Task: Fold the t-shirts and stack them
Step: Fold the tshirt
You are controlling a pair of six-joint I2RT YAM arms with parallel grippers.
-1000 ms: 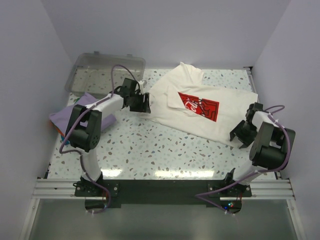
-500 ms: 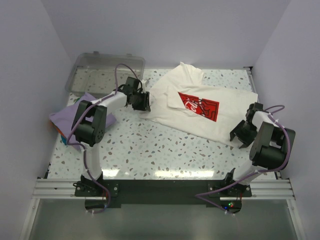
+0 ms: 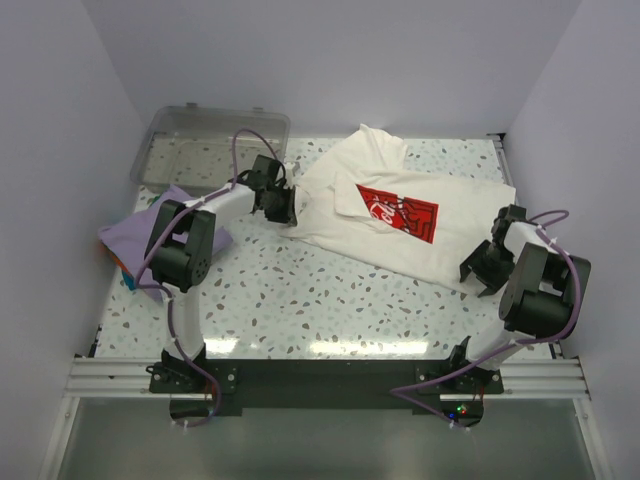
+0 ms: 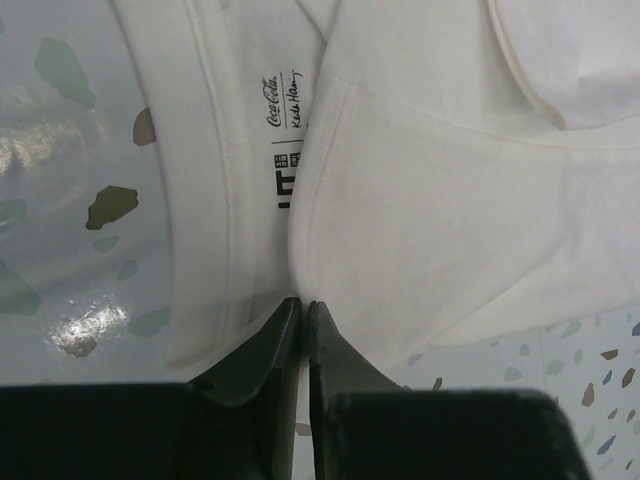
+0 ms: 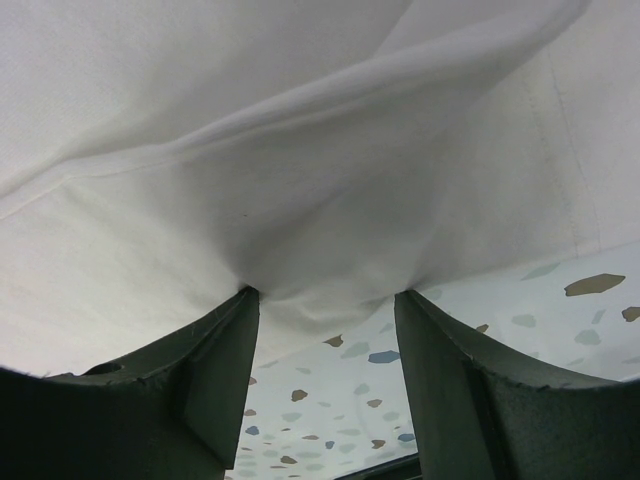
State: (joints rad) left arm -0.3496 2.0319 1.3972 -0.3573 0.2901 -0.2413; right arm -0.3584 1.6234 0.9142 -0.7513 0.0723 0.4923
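Pale walls (image 3: 330, 60), speckled table (image 3: 300, 290)
Plain walls enclose the terrazzo surface on three sides; light glares along its near edge.

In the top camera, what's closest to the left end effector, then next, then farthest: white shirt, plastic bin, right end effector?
1. white shirt, touching its tips.
2. plastic bin, back left corner.
3. right end effector, far right.

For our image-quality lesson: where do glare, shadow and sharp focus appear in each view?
Top external: lamp glare streaks the table near its front edge. Left wrist: another glare patch, label print sharp, left fingers dark. Right wrist: right fingers dark, shadowed fold in the cream t-shirt.
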